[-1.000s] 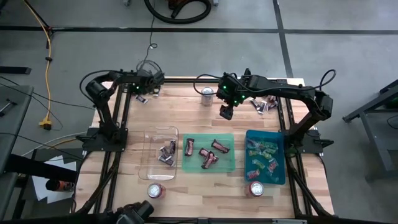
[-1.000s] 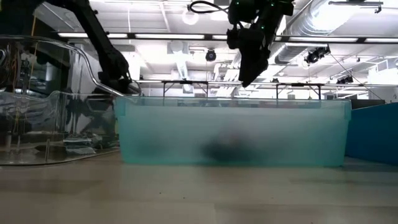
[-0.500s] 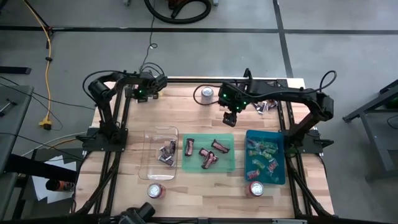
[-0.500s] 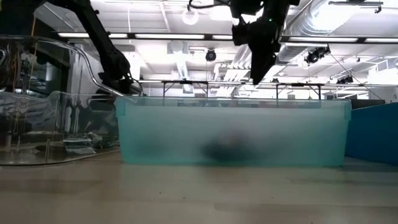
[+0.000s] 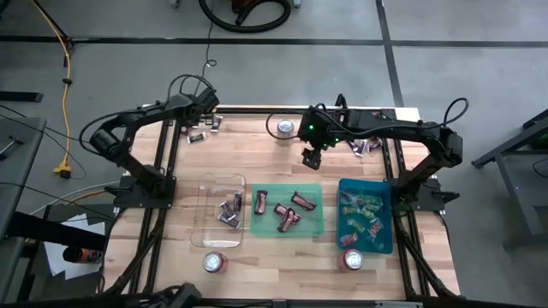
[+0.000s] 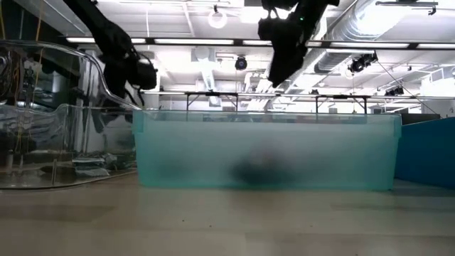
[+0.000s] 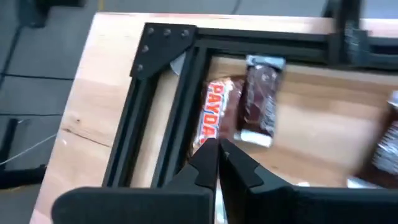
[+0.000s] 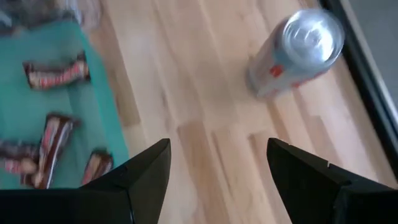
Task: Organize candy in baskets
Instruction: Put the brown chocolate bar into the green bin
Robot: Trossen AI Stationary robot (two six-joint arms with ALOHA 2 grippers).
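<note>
My left gripper [image 7: 216, 149] is shut above the table's far left corner [image 5: 204, 109]. Just past its fingertips a PayDay candy [image 7: 214, 112] lies on the wood along the black frame rail [image 7: 168, 118], with a dark brown candy [image 7: 260, 106] flat beside it. My right gripper [image 8: 219, 144] hangs open and empty over bare wood [image 5: 310, 156], between a silver can [image 8: 298, 53] and the green basket [image 5: 287, 210]. The clear basket [image 5: 221, 210], the green one and the teal basket [image 5: 366, 214] stand in a row, each with candy inside. My left gripper's shut fingertips [image 7: 208, 155] stand in front of the PayDay candy's near end [image 7: 208, 138], coming slanting from above. They don't hold the wrapper; whether they touch it, I cannot tell, since the fingers cover that spot.
Loose candy lies in a heap at the far right [image 5: 364, 144]. Another candy [image 5: 216, 122] lies near the far rail. Two red and silver cans [image 5: 216, 262] [image 5: 353, 260] stand at the near edge. The black frame runs around the tabletop. Bare wood lies between baskets and far rail.
My left gripper has risen over the far left corner, and its arm's elbow has swung out toward the table's left. My right gripper has shifted a little toward the baskets and back, staying high above the wood.
</note>
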